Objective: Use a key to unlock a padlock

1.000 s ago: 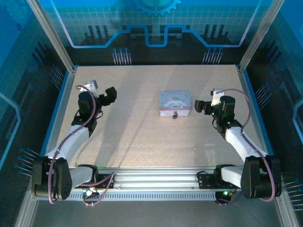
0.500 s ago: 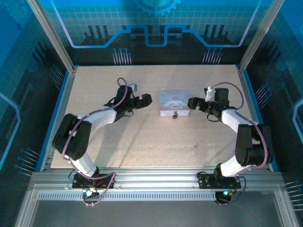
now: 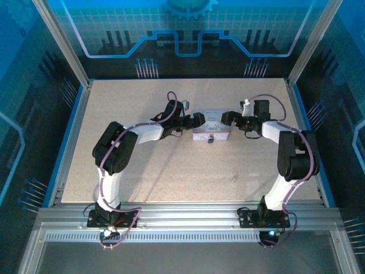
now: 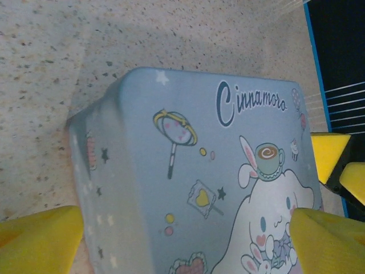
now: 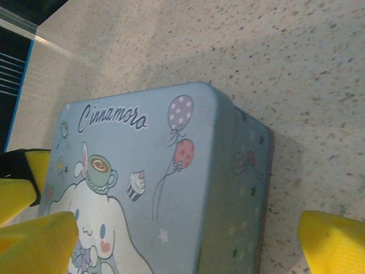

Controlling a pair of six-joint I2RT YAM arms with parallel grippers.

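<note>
The padlock, tiny and dark, hangs at the front edge of a pale lilac cartoon-printed tin in the middle of the table. The key is a small grey speck on the table nearer to me, well apart from both grippers. My left gripper is open at the tin's left end. In the left wrist view the tin's lid lies between its yellow fingers. My right gripper is open at the tin's right end, and its fingers straddle the tin's corner. Neither holds anything.
The speckled table has a blue raised border and clear walls at the sides and back. Both arms stretch inward, so their elbows stand over the table's left and right. The other gripper's yellow fingers show beyond the tin.
Both arms have swung inward from the table's sides, the left much farther than the right. Their open grippers now sit at the tin's two ends. Tin, padlock and key have not moved.
</note>
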